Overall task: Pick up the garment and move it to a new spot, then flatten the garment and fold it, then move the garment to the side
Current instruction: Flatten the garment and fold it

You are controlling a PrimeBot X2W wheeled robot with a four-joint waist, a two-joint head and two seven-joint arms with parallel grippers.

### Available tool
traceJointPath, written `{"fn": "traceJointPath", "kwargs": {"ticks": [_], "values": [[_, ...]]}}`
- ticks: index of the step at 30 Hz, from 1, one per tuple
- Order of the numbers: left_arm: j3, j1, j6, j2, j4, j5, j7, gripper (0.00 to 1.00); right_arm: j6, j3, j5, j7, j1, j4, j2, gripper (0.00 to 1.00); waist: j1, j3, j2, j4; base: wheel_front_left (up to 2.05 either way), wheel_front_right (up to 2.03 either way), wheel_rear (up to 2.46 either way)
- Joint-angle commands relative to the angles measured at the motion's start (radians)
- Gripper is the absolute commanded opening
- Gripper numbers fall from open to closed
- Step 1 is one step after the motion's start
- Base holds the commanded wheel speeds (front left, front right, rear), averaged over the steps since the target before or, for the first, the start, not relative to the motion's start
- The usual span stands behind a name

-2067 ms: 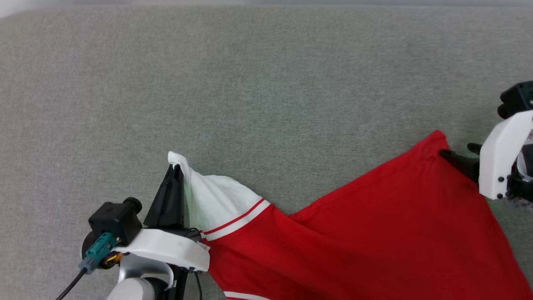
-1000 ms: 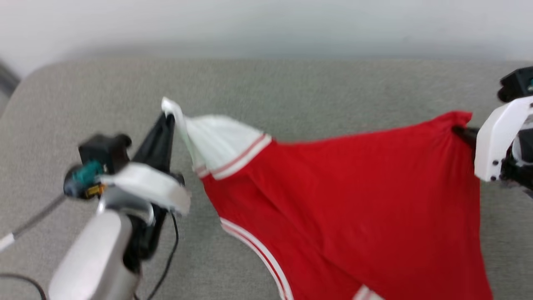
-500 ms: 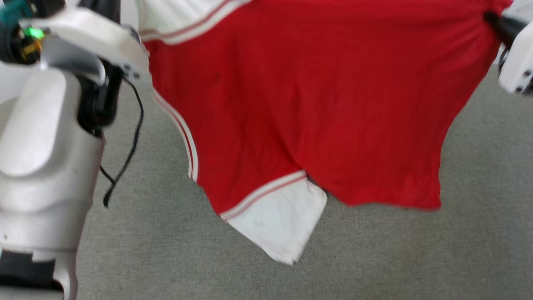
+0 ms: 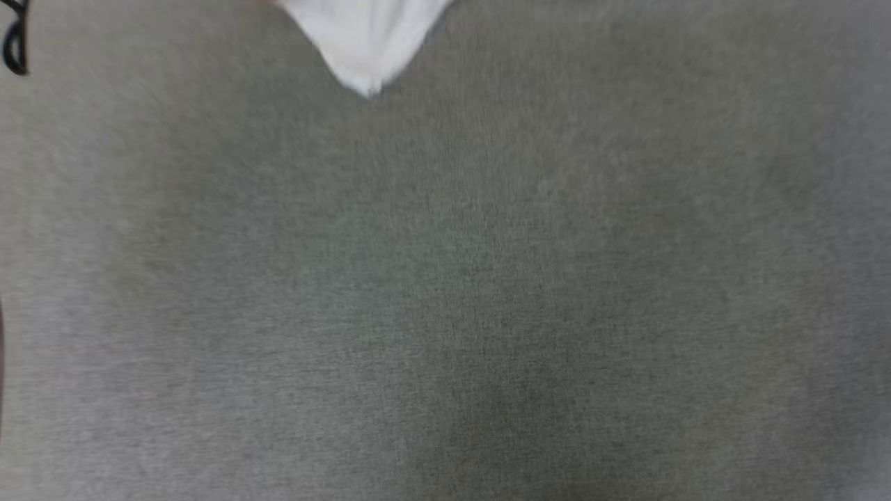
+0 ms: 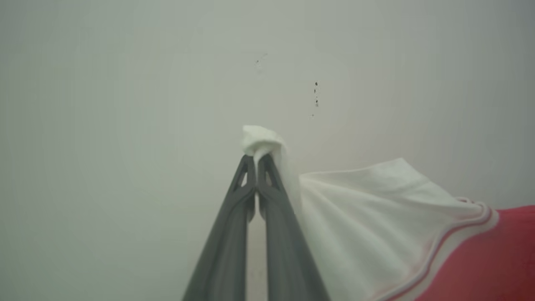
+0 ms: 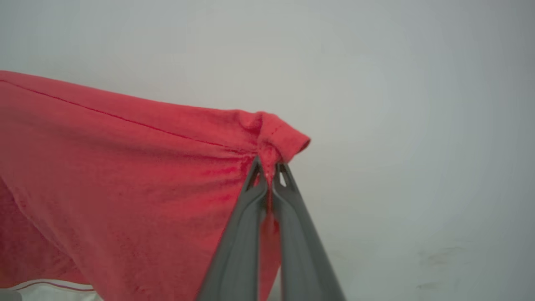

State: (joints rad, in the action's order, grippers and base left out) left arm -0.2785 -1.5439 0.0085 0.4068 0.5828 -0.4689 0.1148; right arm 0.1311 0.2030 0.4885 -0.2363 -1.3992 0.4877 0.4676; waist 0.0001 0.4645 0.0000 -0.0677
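Observation:
The garment is a red shirt with white sleeves and red-white striped trim. In the head view its white sleeve tip [image 4: 365, 38] hangs down from the top edge over the grey surface. My left gripper [image 5: 256, 159] is shut on a bunched white sleeve end [image 5: 261, 140], with the sleeve and red body trailing off to the right. My right gripper [image 6: 269, 167] is shut on a red hem corner [image 6: 278, 136], and the red cloth [image 6: 125, 175] hangs stretched to the left. Both wrist views face a pale wall.
A grey fabric surface [image 4: 445, 292] spreads under the hanging sleeve. A loop of black cable [image 4: 14, 42] shows at the top left corner of the head view.
Both grippers have lifted the garment off the grey surface and up out of the head view's top edge. The head view has also shifted, so the camera moved.

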Motion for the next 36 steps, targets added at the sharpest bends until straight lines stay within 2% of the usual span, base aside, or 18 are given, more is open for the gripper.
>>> {"fn": "traceJointPath", "kwargs": {"ticks": [1,11,20,28,32,36], "values": [[0.003,-0.029,-0.001,0.007,0.008,0.007,-0.001,0.0,-0.001,0.009,0.001,0.01,-0.035,0.005,0.006,0.0,-0.0001,0.089,0.0,-0.012,0.0,0.0,0.0],[-0.005,-0.081,-0.008,-0.008,0.079,0.002,0.035,0.0,-0.001,0.112,0.038,0.089,-0.154,0.082,-0.001,0.0,-0.0001,0.219,0.0,0.0,0.0,0.0,0.0],[-0.007,-0.025,-0.027,-0.032,0.179,-0.029,0.071,0.0,-0.001,0.21,0.092,0.126,-0.143,0.171,-0.017,0.0,-0.0001,0.235,0.0,0.009,0.0,0.0,0.0],[0.019,0.176,-0.07,-0.066,0.272,-0.103,0.118,0.0,-0.001,0.334,0.175,0.174,0.03,0.214,0.021,0.0,-0.0001,0.113,0.0,0.045,0.0,0.0,0.0],[0.036,0.357,-0.087,-0.083,0.279,-0.14,0.135,0.0,-0.001,0.392,0.231,0.203,0.197,0.217,0.053,0.0,-0.0001,0.003,0.0,0.063,0.0,0.0,0.0],[0.054,0.565,-0.089,-0.07,0.251,-0.169,0.143,0.0,-0.001,0.429,0.295,0.221,0.379,0.192,0.078,0.0,-0.0001,-0.102,0.0,0.068,0.0,0.0,0.0]]}}
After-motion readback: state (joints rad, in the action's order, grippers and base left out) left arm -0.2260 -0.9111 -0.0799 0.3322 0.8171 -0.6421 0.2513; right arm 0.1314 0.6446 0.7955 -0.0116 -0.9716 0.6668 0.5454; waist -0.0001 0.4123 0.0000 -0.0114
